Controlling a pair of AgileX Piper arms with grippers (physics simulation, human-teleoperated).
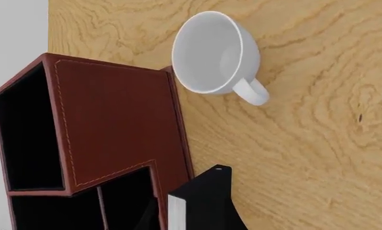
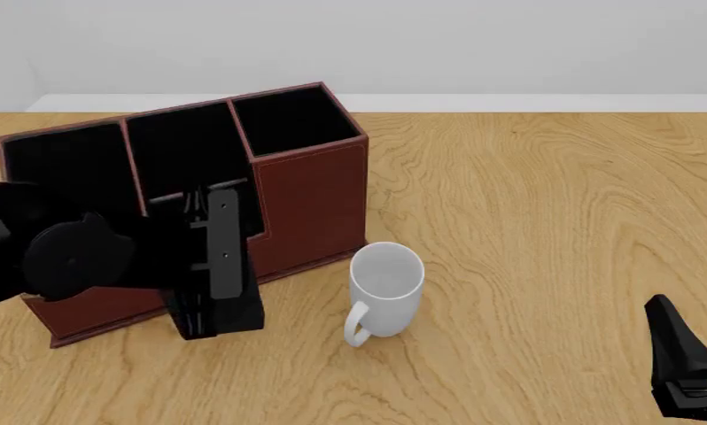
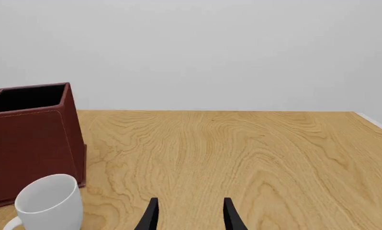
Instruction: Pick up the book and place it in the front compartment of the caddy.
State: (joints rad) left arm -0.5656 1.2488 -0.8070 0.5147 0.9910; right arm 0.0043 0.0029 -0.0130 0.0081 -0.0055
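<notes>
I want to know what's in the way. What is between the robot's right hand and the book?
In the front view, the white mug stands on the table between the right hand and the book; otherwise only bare wood.

The left arm is matte black throughout, built from blocky housings with a large round disc-shaped joint cover on its side. Its black plastic left tool (image 2: 215, 266) ends in long flat slab-like fingers, one (image 2: 225, 252) carrying two small pale screw dots along its face. In the left wrist view, the black fingers show slim, pointed tips.

The black right tool (image 3: 189, 215) shows two slim, tapering, blade-like fingers with smooth faces. In the front view it appears as a dark pointed wedge (image 2: 682, 354) above a stepped base.
</notes>
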